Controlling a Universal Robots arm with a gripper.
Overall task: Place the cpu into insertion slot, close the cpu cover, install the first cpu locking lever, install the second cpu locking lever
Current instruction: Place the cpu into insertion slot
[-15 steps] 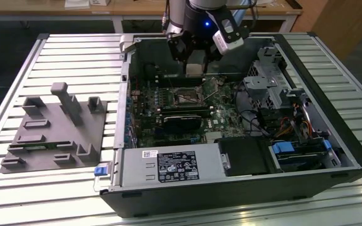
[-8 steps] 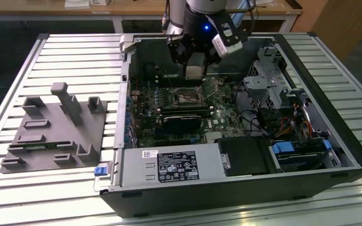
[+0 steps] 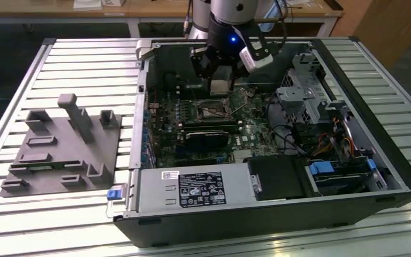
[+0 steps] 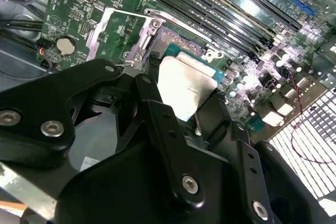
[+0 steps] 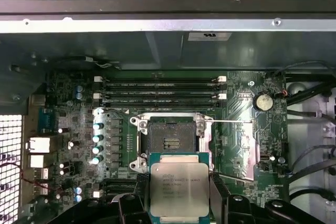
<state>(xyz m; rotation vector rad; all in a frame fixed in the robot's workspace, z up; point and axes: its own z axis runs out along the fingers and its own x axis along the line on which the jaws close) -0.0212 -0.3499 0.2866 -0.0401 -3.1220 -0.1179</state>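
My gripper [image 3: 221,85] is shut on the cpu [image 5: 178,188], a flat silvery square chip on a green carrier edge, gripped at two opposite sides by the black fingers [image 5: 220,195]. It hangs a little above the motherboard, just short of the insertion slot [image 5: 170,142], which lies open with its dark centre bare. In the exterior view the cpu [image 3: 221,87] sits above and behind the insertion slot [image 3: 214,111]. The cpu cover [image 5: 239,148] is flipped open beside the socket, and a thin wire lever [image 5: 231,121] stands clear of it. In the second wrist view the cpu [image 4: 186,87] hovers near the insertion slot [image 4: 173,40] and the cpu cover [image 4: 110,30].
The open computer case [image 3: 398,182] lies on a slatted metal table [image 3: 84,69]. Long black memory slots [image 5: 163,90] run beside the socket. A white-labelled power supply box [image 3: 191,190] fills the case front. A drive cage with cables [image 3: 312,96] is at the exterior view's right, a grey fixture [image 3: 62,144] at its left.
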